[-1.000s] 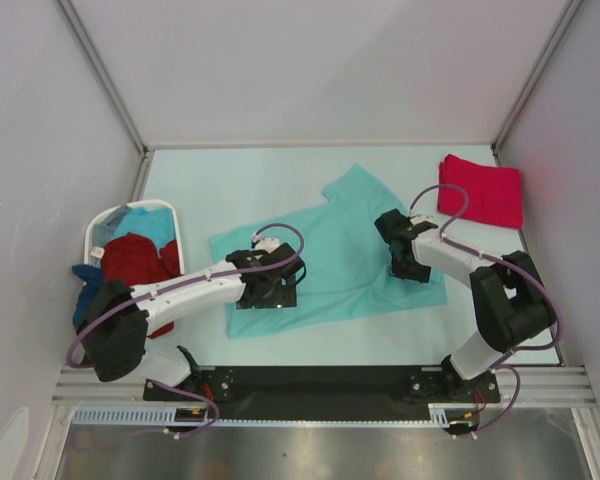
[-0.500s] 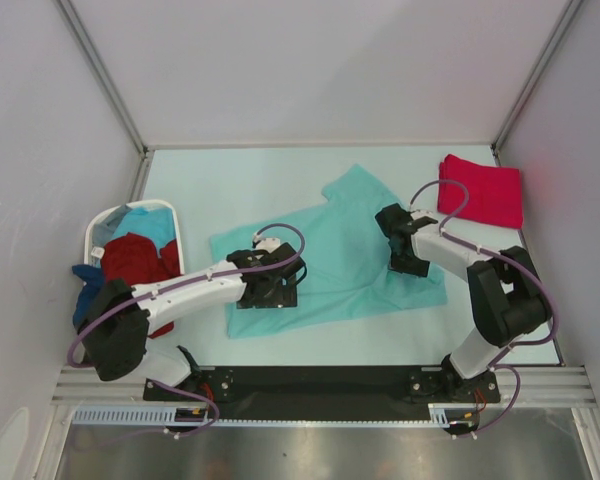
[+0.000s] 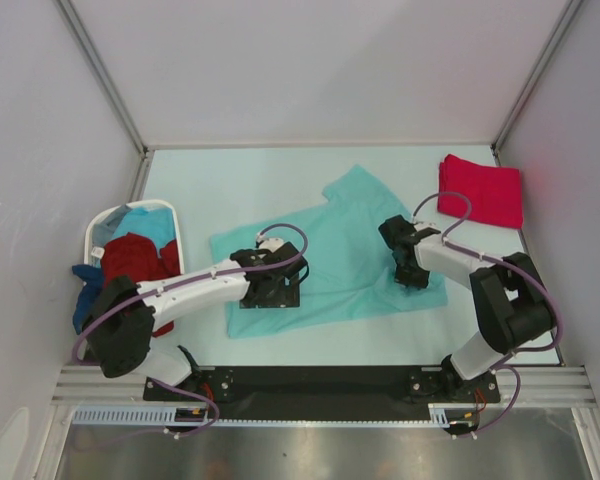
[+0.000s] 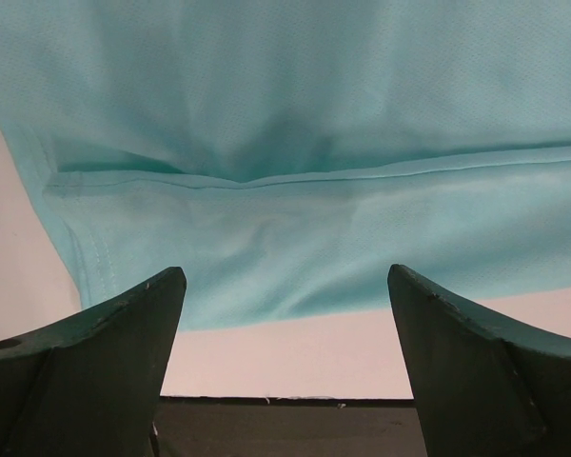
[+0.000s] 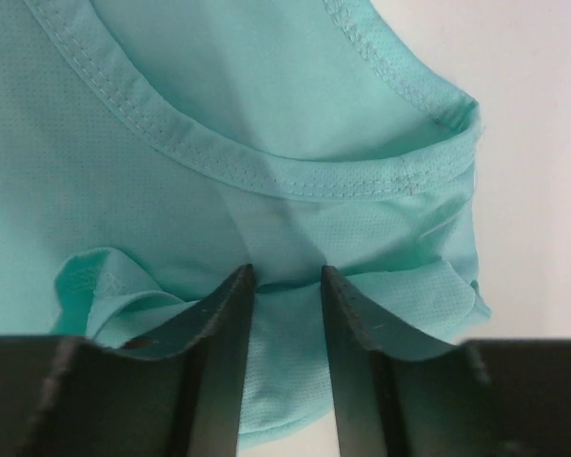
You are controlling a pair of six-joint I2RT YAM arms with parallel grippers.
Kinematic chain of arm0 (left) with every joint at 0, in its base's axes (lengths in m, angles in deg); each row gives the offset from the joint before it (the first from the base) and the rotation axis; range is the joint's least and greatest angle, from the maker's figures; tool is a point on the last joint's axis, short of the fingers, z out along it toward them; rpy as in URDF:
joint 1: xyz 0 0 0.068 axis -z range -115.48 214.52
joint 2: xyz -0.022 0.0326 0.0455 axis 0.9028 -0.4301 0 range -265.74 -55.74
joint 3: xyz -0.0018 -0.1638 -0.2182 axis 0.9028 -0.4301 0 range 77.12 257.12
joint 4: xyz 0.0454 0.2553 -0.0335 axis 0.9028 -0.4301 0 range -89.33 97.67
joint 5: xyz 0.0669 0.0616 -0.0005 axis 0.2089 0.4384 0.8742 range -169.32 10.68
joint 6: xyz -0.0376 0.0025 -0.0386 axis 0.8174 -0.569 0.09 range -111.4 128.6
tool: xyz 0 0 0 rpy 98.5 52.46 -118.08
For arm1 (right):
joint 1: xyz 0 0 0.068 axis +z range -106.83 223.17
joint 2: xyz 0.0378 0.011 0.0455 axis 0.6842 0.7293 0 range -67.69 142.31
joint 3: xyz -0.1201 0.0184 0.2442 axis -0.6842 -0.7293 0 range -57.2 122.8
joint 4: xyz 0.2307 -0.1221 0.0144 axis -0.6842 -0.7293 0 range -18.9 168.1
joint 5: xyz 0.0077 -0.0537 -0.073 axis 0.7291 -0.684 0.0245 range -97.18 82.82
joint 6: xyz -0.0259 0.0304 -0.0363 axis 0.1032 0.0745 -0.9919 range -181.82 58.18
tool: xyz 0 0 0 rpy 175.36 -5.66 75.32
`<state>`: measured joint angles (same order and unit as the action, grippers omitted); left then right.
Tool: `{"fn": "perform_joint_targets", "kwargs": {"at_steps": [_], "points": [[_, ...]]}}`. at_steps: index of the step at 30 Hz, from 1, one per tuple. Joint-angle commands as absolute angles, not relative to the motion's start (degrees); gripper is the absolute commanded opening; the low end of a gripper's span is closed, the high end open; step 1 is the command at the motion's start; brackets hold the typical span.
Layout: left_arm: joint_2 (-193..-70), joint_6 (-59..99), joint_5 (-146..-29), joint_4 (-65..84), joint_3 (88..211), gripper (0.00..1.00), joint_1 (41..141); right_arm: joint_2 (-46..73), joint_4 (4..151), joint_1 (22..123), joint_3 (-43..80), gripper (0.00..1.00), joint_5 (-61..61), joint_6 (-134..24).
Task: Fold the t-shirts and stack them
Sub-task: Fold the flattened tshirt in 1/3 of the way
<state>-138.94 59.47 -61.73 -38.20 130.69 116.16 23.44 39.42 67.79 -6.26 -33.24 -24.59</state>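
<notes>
Light teal short-sleeved cloth t-shirt (image 3: 345, 245) spread out at the middle of the pale surface (image 3: 230, 185). Left gripper (image 3: 272, 292), fingers (image 4: 95, 362) spread wide, sits over the near hem. Right gripper (image 3: 412, 277), fingers (image 5: 219, 362) drawn close, is closing around a ridge of cloth beside the collar. Bright pinkish-red folded t-shirt (image 3: 480, 190) lies at the far right corner.

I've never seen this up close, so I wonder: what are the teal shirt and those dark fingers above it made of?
The light teal t-shirt looks like thin matte knit cloth: fine dotted texture, stitched hems, soft wrinkles. The right arm's fingers look like hard dark plastic, faintly shiny with smooth edges; painted metal is possible.
</notes>
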Motion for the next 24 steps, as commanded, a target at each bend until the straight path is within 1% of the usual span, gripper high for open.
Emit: {"fn": "perform_joint_targets", "kwargs": {"at_steps": [1,4,9,11,12,13,15,17,24], "points": [[-139.32,58.17,-62.09,-37.15,133.2,0.94,116.47,21.16,38.81,67.87,-7.63,0.28,-33.11,-24.21],[-139.59,58.08,-62.27,-37.07,133.37,0.94,116.47,20.99,38.55,67.96,-7.45,0.2,-33.46,-24.12],[-139.68,57.99,-62.27,-37.07,133.37,0.94,116.47,19.32,37.23,68.83,-6.13,0.2,-35.13,-23.5],[-139.85,57.91,-62.35,-37.15,133.46,0.94,116.47,18.79,36.44,69.27,-5.0,0.23,-36.0,-23.15],[-139.85,57.91,-62.35,-37.07,133.46,0.94,116.47,17.92,36.26,69.53,-4.73,0.27,-36.18,-23.15],[-139.85,57.91,-62.35,-37.07,133.38,0.94,116.47,17.48,36.18,69.71,-4.46,0.34,-36.18,-23.06],[-139.76,57.82,-62.44,-36.89,133.38,0.94,116.47,15.9,35.74,70.41,-3.59,0.41,-36.27,-23.06],[-139.85,57.82,-62.44,-36.89,133.46,0.94,116.47,15.45,35.13,70.85,-2.97,0.43,-36.18,-22.8],[-139.68,57.64,-62.88,-36.72,133.2,0.94,116.47,16.85,34.94,73.49,-2.7,0.44,-35.75,-21.4]]}}
